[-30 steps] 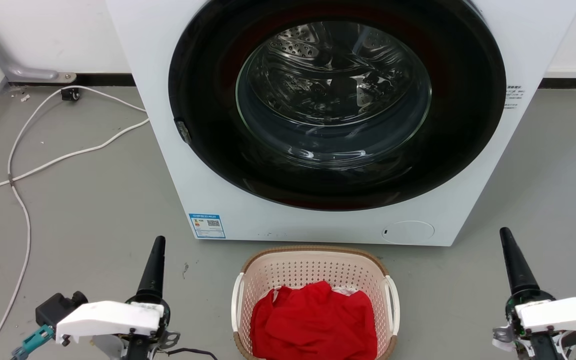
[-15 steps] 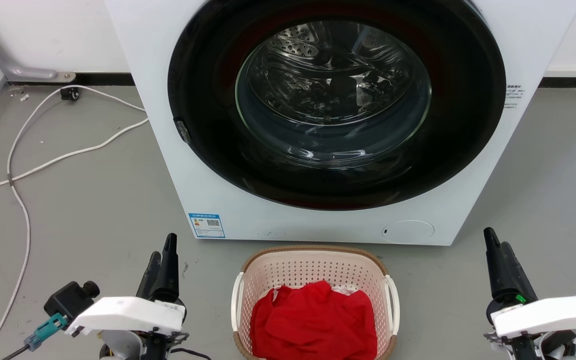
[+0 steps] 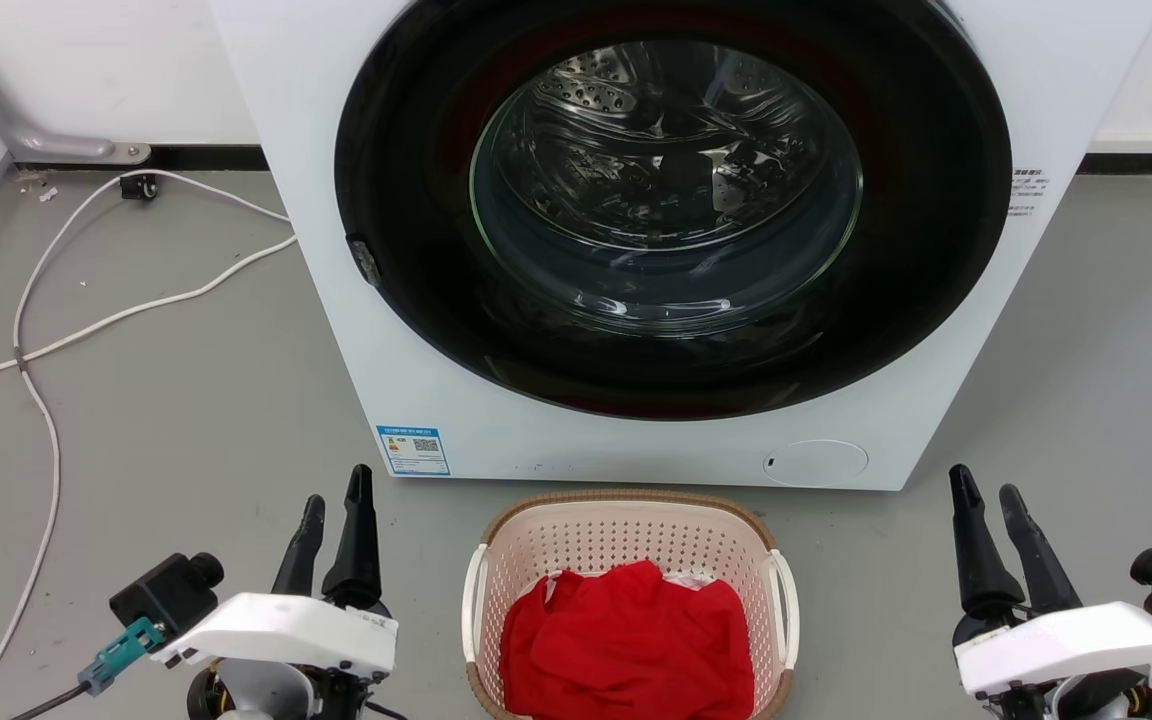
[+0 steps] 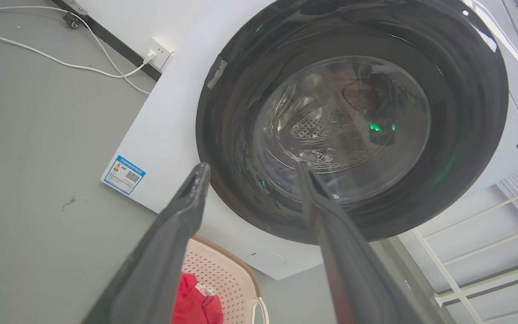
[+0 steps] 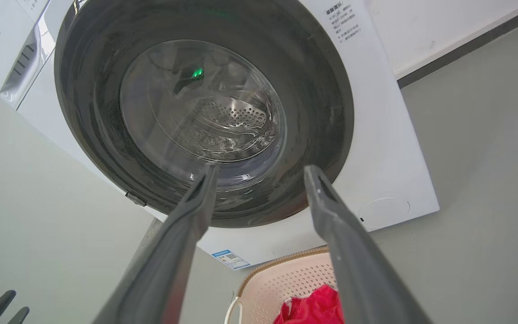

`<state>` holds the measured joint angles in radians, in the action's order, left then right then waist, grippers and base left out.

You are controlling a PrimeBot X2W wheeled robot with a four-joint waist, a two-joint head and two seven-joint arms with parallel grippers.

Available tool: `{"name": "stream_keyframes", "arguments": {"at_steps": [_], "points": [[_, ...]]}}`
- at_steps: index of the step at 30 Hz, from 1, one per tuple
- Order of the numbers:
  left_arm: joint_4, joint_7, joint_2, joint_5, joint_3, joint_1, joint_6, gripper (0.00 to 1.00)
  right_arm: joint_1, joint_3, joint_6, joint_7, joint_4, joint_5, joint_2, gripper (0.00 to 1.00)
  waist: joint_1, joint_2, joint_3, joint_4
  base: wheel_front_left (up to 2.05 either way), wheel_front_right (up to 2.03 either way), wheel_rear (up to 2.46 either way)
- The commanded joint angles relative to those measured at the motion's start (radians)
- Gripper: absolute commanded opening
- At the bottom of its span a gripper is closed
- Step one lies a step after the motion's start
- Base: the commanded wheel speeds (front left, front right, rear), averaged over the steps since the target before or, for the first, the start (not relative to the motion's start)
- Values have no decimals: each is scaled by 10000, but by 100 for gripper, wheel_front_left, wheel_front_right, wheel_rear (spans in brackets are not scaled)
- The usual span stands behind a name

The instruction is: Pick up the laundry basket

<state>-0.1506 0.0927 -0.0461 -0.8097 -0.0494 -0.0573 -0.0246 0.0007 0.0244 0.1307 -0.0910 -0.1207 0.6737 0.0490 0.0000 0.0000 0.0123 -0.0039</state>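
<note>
Holding red cloth [image 3: 626, 640]: perforated rounded-rect. laundry basket [image 3: 626, 535].

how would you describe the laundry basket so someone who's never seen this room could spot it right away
Find the big white front-loading washing machine with its round dark door. On the grey floor just in front of it sits the laundry basket. It alone is pale pink-beige perforated plastic, with a brown woven-look rim, white side handles and red cloth inside.
</note>
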Motion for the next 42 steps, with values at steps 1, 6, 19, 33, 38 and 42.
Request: {"name": "stream_keyframes", "arguments": {"at_steps": [1, 6, 19, 33, 38, 42], "points": [[166, 114, -37, 349, -52, -7, 61, 100, -20, -44, 0, -129, 203, -421, 27, 100, 0, 0, -2, -5, 0, 0, 0], [204, 263, -39, 929, -148, 35, 128, 100, 48, -106, 0, -280, 277, -1095, 27, 100, 0, 0, -6, -14, 0, 0, 0], [229, 623, -41, 2241, -372, 143, 285, 100, 210, -236, 0, -639, 404, -2571, 26, 100, 0, 0, -6, -13, 0, 0, 0], [204, 962, -46, 3484, -561, 254, 432, 100, 348, -295, 0, -983, 576, -4044, 25, 100, 0, 0, -15, -65, 0, 0, 0], [143, 1077, -47, 3878, -623, 283, 501, 100, 400, -279, -1, -1087, 624, -4534, 24, 100, 0, 0, -16, -70, 0, 0, 0], [122, 1158, -48, 4198, -655, 309, 534, 100, 459, -276, -1, -1175, 659, -4895, 23, 100, 0, 0, -18, -68, 0, 0, 0]]}}
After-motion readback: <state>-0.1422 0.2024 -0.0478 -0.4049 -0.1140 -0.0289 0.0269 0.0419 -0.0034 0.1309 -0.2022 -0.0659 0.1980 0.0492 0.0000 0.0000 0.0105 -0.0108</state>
